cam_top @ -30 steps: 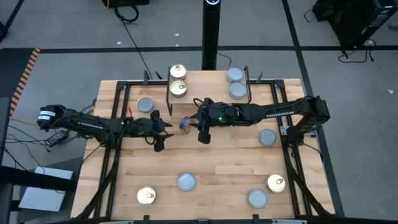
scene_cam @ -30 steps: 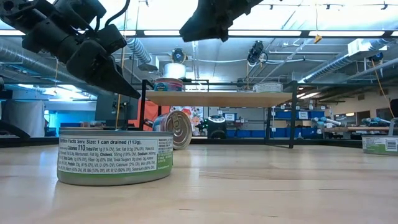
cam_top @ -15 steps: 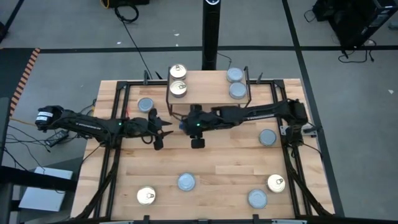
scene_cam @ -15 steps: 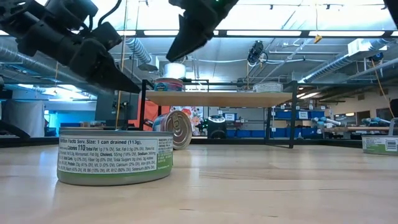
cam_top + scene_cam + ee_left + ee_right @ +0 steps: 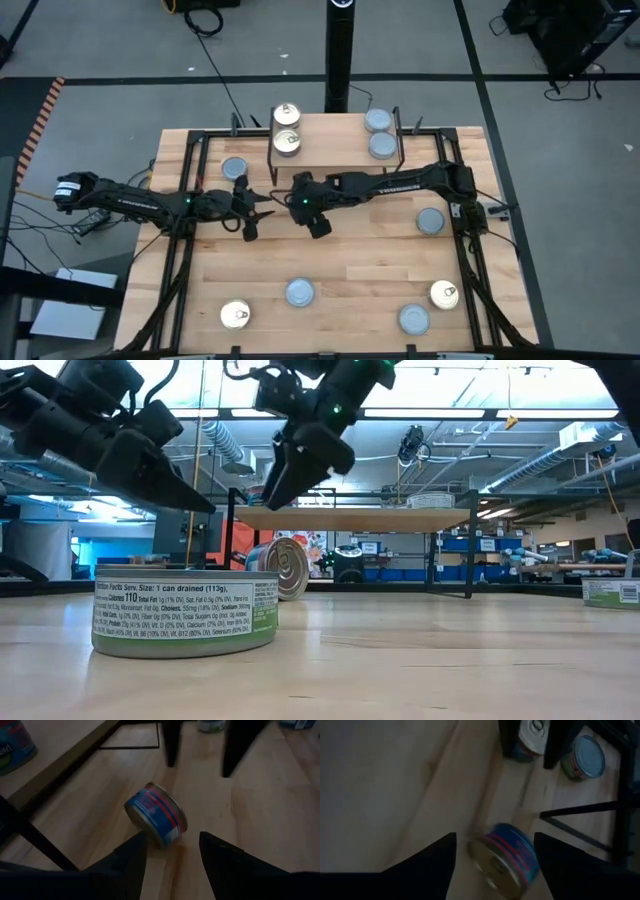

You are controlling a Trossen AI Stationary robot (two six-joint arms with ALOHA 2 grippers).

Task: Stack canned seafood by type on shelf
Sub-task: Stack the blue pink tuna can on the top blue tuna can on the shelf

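One tin [image 5: 156,820] with a blue and red label and a pale gold top [image 5: 286,567] stands on its edge on the table in front of the shelf [image 5: 335,150]. My left gripper [image 5: 172,838] is open just left of it. My right gripper [image 5: 495,837] is open above it and slants down, with a finger on either side, clear of the tin. The shelf holds gold-topped tins [image 5: 287,143] at its left end and blue-grey ones [image 5: 382,146] at its right end.
Loose tins lie flat on the slatted table: blue-grey ones [image 5: 234,168] [image 5: 430,221] [image 5: 300,292] [image 5: 414,319], and gold ones [image 5: 235,315] [image 5: 444,294]. One green-labelled tin [image 5: 185,612] sits close to the low camera. The shelf's black legs [image 5: 165,740] stand near the tipped tin.
My right gripper has come down and toward the table's left edge, over the tin on its edge. It has rolled and its fingers have opened wider. My left gripper has drawn back a little toward the left edge. The tin stays where it was.
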